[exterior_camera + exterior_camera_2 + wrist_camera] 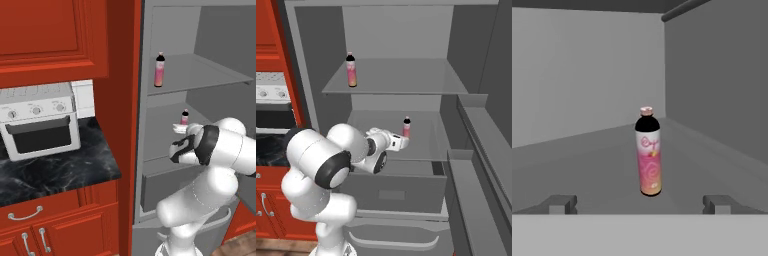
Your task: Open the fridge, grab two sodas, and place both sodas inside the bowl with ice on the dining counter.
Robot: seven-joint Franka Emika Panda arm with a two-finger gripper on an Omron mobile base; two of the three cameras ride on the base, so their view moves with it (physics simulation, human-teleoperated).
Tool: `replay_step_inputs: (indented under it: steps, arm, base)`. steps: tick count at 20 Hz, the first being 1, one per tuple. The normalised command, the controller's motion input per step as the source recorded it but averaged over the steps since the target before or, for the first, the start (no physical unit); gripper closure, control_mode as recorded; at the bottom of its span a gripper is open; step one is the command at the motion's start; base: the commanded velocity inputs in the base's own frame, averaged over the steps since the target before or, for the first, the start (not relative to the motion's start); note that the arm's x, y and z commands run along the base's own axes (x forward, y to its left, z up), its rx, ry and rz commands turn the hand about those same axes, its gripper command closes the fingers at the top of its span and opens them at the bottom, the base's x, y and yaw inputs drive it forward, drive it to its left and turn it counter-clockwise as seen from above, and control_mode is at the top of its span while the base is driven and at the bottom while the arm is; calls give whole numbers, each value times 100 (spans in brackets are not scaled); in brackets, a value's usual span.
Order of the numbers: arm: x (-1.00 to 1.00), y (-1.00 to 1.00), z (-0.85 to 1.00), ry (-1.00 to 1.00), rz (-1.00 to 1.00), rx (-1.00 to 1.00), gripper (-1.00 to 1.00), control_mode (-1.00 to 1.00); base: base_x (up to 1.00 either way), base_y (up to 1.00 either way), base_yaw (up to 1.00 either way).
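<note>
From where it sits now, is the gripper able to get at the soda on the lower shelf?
Probably yes: the gripper is open, facing the lower-shelf soda, which stands upright between the fingertips' line with bare shelf ahead of it.

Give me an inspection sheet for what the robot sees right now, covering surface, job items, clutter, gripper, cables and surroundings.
Surface: grey middle shelf inside the open grey metal fridge, bare apart from one bottle.
Job's things: slim pink soda bottle with dark shoulder upright on the middle shelf; second pink soda bottle upright on the upper shelf.
Clutter: nothing seen.
Gripper: gripper open, level with the middle-shelf bottle, the bottle ahead and centred between the fingertips, not touching.
Cables: nothing seen.
Surroundings: red cabinets; white toaster oven on the black marble counter left of the fridge.
</note>
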Motion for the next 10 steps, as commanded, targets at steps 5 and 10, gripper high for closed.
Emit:
replay_step_inputs:
  steps: [5,10]
  arm:
    - [16,-7,-5,0,1,0,-100,-100]
    - [23,-8,0,0,0,0,-100,-100]
  base:
    - [0,0,0]
    - [0,0,0]
